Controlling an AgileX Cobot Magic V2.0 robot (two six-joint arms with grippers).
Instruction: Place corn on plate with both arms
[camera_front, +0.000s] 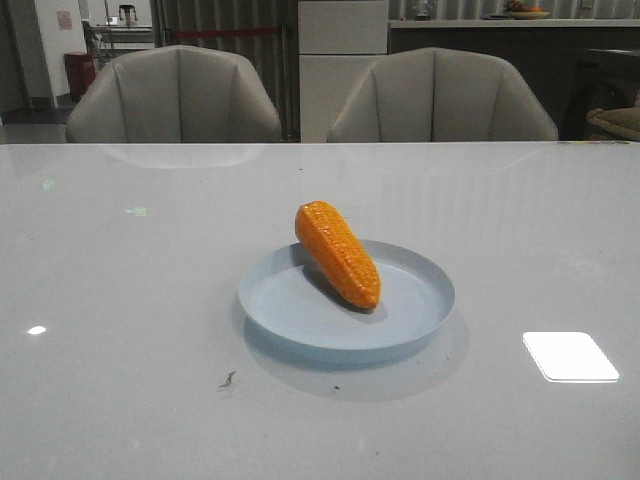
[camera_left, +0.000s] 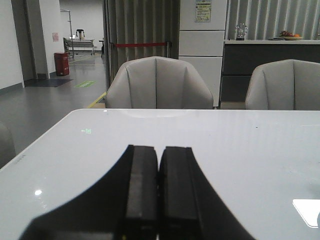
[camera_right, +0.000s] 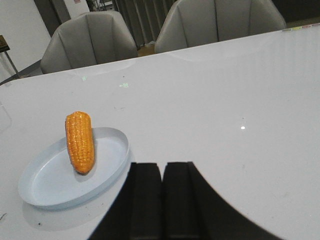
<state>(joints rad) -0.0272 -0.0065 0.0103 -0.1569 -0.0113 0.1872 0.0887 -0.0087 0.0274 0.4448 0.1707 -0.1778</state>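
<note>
The orange corn (camera_front: 338, 254) lies on the pale blue plate (camera_front: 300, 310) in the middle of the table, its thick end resting on the plate's far-left rim and its tip pointing inward. The right wrist view also shows the corn (camera_right: 80, 141) on the plate (camera_right: 47, 187). My right gripper (camera_right: 162, 167) is shut and empty, apart from the plate, beside its rim. My left gripper (camera_left: 159, 150) is shut and empty over bare table; neither corn nor plate shows in its view. No gripper shows in the front view.
Two grey chairs (camera_front: 175, 95) (camera_front: 440, 95) stand behind the far table edge. A small dark speck (camera_front: 228, 379) lies on the table in front of the plate. A bright light reflection (camera_front: 570, 356) lies at the front right.
</note>
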